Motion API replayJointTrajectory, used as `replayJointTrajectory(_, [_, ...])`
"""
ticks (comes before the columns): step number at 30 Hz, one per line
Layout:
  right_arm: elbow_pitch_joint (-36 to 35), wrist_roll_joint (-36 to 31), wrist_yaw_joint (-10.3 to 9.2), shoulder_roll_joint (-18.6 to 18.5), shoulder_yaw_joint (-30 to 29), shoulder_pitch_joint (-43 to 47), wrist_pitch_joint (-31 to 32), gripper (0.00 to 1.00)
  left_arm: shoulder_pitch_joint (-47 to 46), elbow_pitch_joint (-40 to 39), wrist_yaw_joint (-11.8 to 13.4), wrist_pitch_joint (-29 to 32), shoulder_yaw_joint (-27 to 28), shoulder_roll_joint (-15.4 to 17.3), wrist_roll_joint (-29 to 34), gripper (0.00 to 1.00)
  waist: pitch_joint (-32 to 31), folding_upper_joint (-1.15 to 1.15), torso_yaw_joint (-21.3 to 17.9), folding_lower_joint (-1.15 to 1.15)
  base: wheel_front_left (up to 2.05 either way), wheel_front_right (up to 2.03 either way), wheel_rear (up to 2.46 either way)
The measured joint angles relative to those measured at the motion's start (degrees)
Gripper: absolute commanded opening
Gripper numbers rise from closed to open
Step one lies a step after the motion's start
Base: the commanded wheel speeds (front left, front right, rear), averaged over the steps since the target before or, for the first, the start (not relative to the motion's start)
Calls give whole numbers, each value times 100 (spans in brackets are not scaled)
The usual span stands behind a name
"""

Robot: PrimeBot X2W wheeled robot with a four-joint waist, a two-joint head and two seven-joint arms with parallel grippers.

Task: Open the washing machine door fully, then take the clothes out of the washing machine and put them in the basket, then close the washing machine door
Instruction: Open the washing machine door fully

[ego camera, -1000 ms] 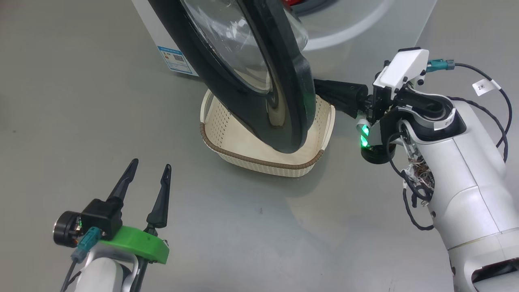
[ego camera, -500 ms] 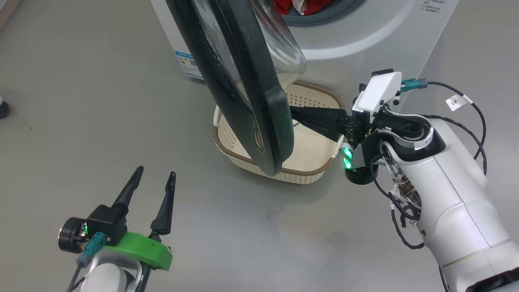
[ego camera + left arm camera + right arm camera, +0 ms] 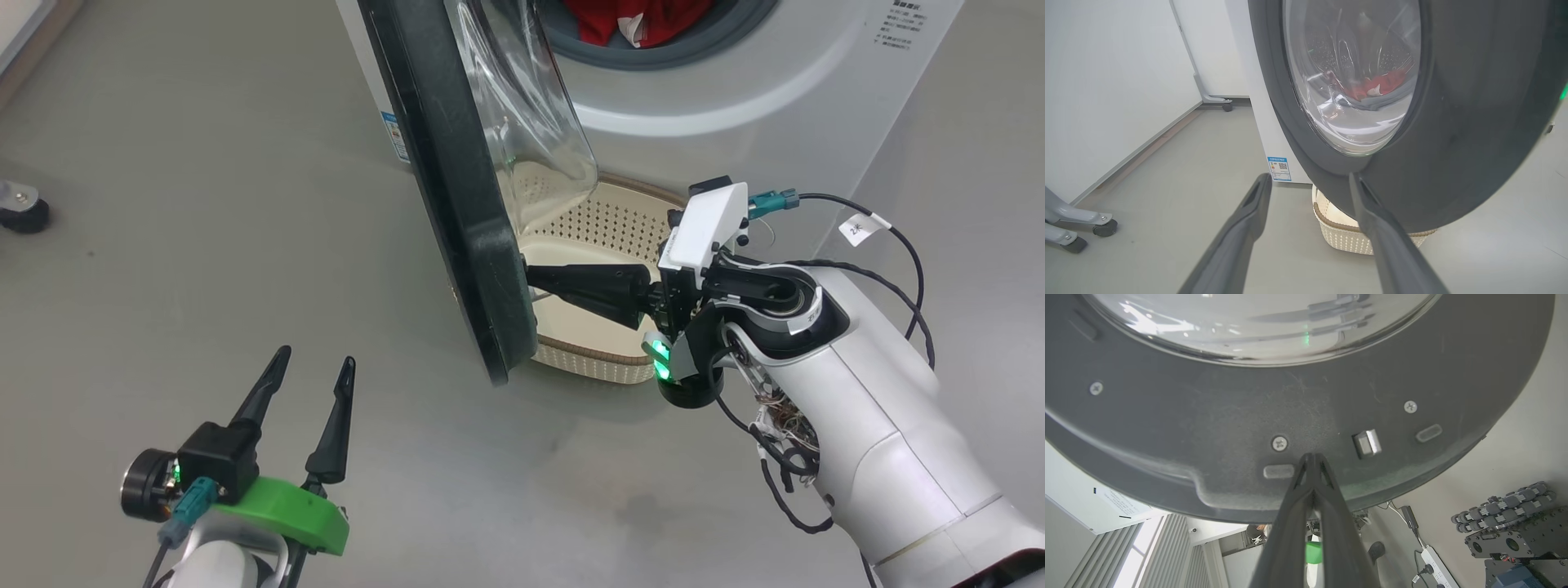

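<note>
The white washing machine (image 3: 735,98) stands at the top of the head view, with red clothes (image 3: 637,20) in its drum. The washing machine door (image 3: 457,204) hangs edge-on, its glass bowl (image 3: 531,122) facing the machine. My right gripper (image 3: 529,278) is shut, and its tips press against the door's inner rim (image 3: 1249,416) over the cream basket (image 3: 596,237). The right gripper (image 3: 1312,455) holds nothing. My left gripper (image 3: 315,356) is open at the lower left, away from the door. From the left wrist, the left gripper (image 3: 1308,179) points at the door's outer face (image 3: 1453,122); clothes (image 3: 1376,83) show through the glass, and the basket (image 3: 1343,232) sits below.
A caster wheel (image 3: 20,212) sits on the grey floor at the far left. Frame legs on casters (image 3: 1102,228) stand by the white wall. A power strip (image 3: 1433,559) and tracked equipment (image 3: 1502,506) lie beyond the door's edge.
The door has swung wider, from slanting over the basket to edge-on at its left. My shut right gripper moved left with it. The head camera shifted too; the left gripper kept its pose.
</note>
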Motion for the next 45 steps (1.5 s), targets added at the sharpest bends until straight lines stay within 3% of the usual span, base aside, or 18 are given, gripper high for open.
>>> replayJointTrajectory(7, [-36,203,-42,10,-1,12,-293,0,64,-1,0,0,107,-21,9,100,-67,0,14,0,0,0,0])
replayJointTrajectory(15, [-20,-365,-8,12,-63,30,-902,0,92,-18,0,0,397,-2,143,100,-266,0,-164,0,0,0,0])
replayJointTrajectory(25, [-124,-1761,512,-669,435,310,-1766,0,299,-35,0,0,745,119,185,100,-556,0,-553,0,0,0,0])
replayJointTrajectory(29, [-302,-2573,761,-928,733,425,-2304,0,403,-65,0,0,870,188,250,100,-687,0,-765,0,0,0,0])
replayJointTrajectory(34, [-467,-3666,933,-1303,1017,634,-3215,0,568,-99,0,0,993,275,308,100,-835,0,-1051,0,0,0,0])
replayJointTrajectory(39, [-654,-4664,911,-1571,1236,868,-4142,0,628,-164,0,0,1021,288,339,100,-952,0,-1336,0,0,0,0])
replayJointTrajectory(45, [-832,-5551,567,-1783,1446,1248,-5086,0,668,-231,0,0,1049,289,392,100,-1031,0,-1632,0,0,0,0])
